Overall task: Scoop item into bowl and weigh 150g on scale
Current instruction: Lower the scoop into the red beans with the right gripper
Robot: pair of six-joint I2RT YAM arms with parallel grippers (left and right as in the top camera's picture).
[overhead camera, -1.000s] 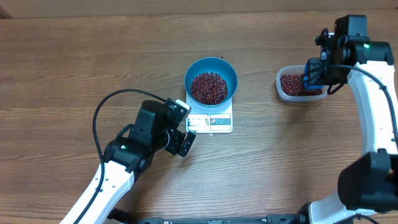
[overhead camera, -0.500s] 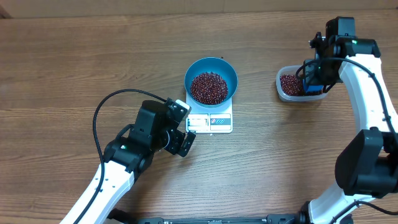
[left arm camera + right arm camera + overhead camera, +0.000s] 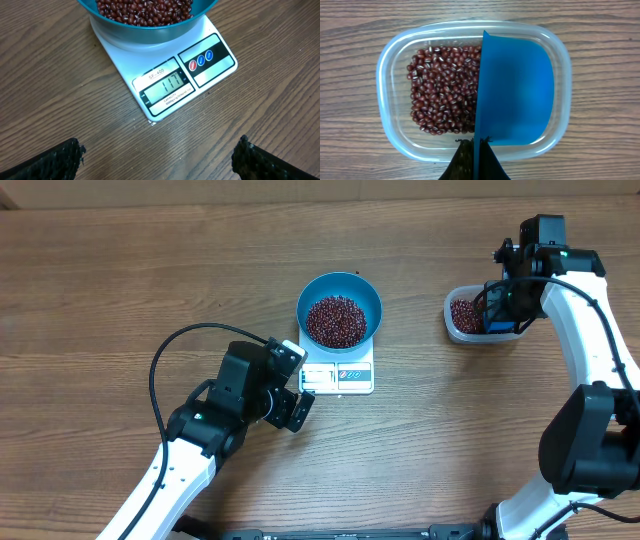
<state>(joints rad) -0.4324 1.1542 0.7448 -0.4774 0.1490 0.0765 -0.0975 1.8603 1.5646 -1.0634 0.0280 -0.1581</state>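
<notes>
My right jaws clamp the blue scoop (image 3: 515, 90); loose beans (image 3: 442, 90) at nine o'clock probably roll. Left jaws wide, empty.

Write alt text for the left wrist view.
A white digital scale on a wooden table reads 117, with a blue bowl of dark red beans on it. The open left tool shows fingertips at both bottom corners.

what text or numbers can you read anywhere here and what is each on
"SF-400": printed on the scale, above its display.
"117": on the display.
Small print under the display: starts "CAPACITY", rest too small to read.
Marks on the three round buttons: too small to read.
</notes>
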